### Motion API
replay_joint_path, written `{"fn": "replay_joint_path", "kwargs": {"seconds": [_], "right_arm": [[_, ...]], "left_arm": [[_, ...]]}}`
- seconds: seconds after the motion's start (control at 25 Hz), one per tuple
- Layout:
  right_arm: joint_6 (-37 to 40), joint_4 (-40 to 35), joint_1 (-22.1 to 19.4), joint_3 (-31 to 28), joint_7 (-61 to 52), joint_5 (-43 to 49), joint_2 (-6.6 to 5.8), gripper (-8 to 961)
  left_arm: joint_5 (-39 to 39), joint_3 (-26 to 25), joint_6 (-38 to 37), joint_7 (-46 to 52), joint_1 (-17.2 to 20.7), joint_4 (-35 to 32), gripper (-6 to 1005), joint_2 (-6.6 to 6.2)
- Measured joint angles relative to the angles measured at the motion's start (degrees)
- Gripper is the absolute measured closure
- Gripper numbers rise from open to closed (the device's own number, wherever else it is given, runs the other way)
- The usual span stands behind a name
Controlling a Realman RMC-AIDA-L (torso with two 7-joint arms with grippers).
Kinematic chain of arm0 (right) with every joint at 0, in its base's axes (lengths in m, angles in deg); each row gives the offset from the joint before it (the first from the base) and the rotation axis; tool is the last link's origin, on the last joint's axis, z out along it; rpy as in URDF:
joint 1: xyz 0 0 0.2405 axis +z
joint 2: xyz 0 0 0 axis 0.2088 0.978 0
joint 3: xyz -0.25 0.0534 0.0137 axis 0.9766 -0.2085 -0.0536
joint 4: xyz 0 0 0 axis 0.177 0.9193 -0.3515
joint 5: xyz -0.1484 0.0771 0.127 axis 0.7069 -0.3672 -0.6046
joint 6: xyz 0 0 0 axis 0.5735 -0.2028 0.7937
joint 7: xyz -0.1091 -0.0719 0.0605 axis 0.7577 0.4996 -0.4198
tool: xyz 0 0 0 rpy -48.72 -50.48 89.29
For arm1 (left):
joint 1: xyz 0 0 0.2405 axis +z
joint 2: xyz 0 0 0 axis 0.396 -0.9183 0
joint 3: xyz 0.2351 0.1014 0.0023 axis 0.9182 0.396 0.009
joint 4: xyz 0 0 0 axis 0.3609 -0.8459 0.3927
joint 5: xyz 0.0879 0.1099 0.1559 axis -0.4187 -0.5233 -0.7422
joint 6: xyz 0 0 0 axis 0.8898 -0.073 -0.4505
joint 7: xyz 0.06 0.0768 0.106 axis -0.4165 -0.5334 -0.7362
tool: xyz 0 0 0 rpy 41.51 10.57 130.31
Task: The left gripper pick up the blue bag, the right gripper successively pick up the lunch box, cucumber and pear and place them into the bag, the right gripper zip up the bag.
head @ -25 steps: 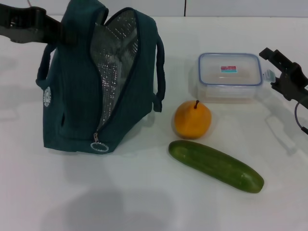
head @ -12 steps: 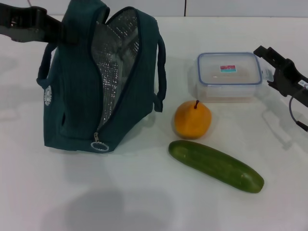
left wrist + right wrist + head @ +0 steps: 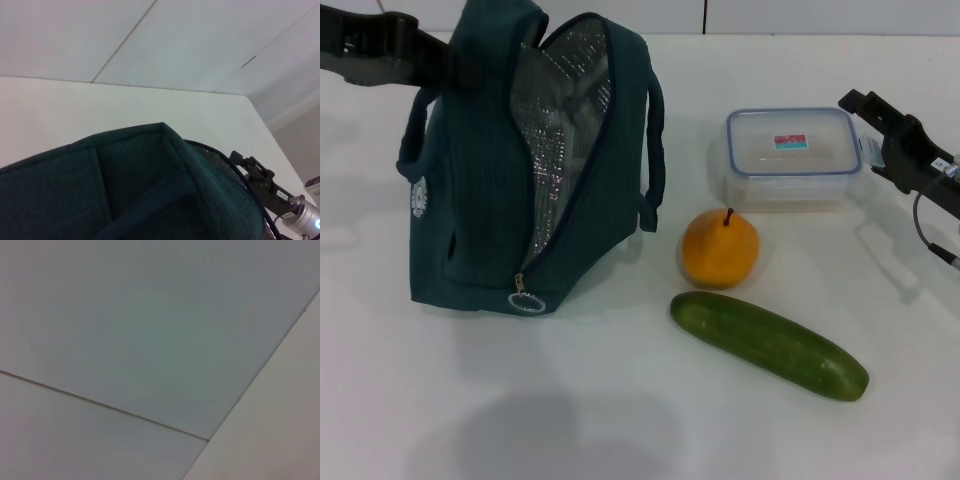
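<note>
Gaping foil-lined fabric blue bag point(image 3: 530, 170), left gripper point(image 3: 460, 62) clenched on its top; right gripper point(image 3: 865, 125) released beside clear lunch box point(image 3: 793, 155).

Right wrist camera: nothing but flat pale surfaces.

From my seat I see a large pale grey-green panel point(image 3: 150, 315) filling most of the picture, with a thin dark seam point(image 3: 100, 402) running across it at a slant and a second panel point(image 3: 75, 445) of the same tone on the seam's other side. A lighter, whitish surface point(image 3: 280, 425) meets both panels along a straight diagonal edge in one corner. I cannot tell which is wall and which is table.
</note>
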Motion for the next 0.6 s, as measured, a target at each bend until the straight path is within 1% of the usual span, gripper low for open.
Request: {"fn": "replay_joint_path", "kwargs": {"seconds": [0.36,0.6], "right_arm": [[0.5,-1.0,-2.1,-0.4,1.6,-0.2,0.00,154],[0.3,-2.3,-2.6,-0.3,1.8,0.0,0.01,350]], "left_arm": [[0.0,0.0,0.1,-0.3,0.1,0.2,954,0.05],[0.0,0.0,0.1,-0.4,0.2,0.1,955,0.09]]}}
